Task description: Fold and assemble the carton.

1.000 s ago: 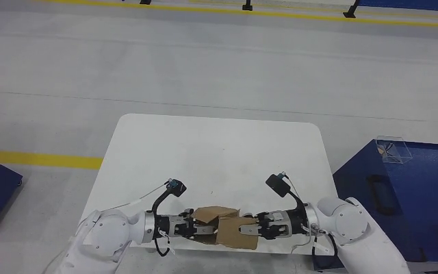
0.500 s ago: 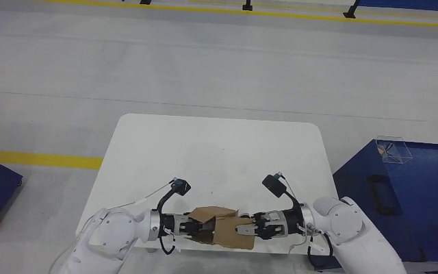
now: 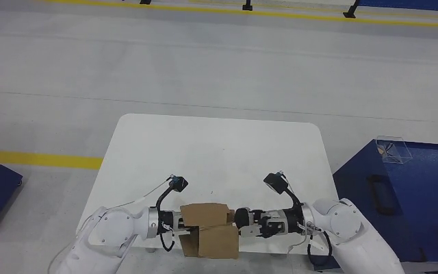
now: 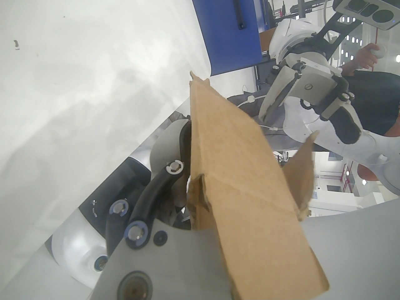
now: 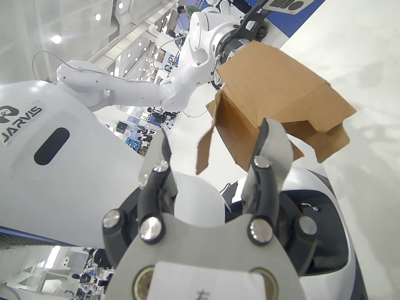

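1. The carton (image 3: 209,229) sat in the lower middle of the top view; it was a brown cardboard shell opened into a box shape, held up over the near edge of the table (image 3: 205,151), with part of it hanging out past that edge.
2. Seen from the right wrist view, its end flaps stood loose and unfolded; one narrow flap dangled from a corner, and the end facing that camera gaped open.
3. The left gripper (image 3: 182,221) was clenched on the carton's left end; in the left wrist view a cardboard panel rose from between its fingers (image 4: 154,193).
4. The right gripper (image 5: 215,131) was released, jaws spread wide, just beside the carton's right end; one fingertip overlapped the cardboard edge in its own view, and I couldn't tell whether it touched.
5. Both arms lay low along the table's near edge, pointing toward each other with the carton between them.
6. A blue cabinet (image 3: 383,198) stood at the right edge of the top view, a clear box (image 3: 393,147) on it; a yellow floor line (image 3: 48,160) ran in from the left edge.
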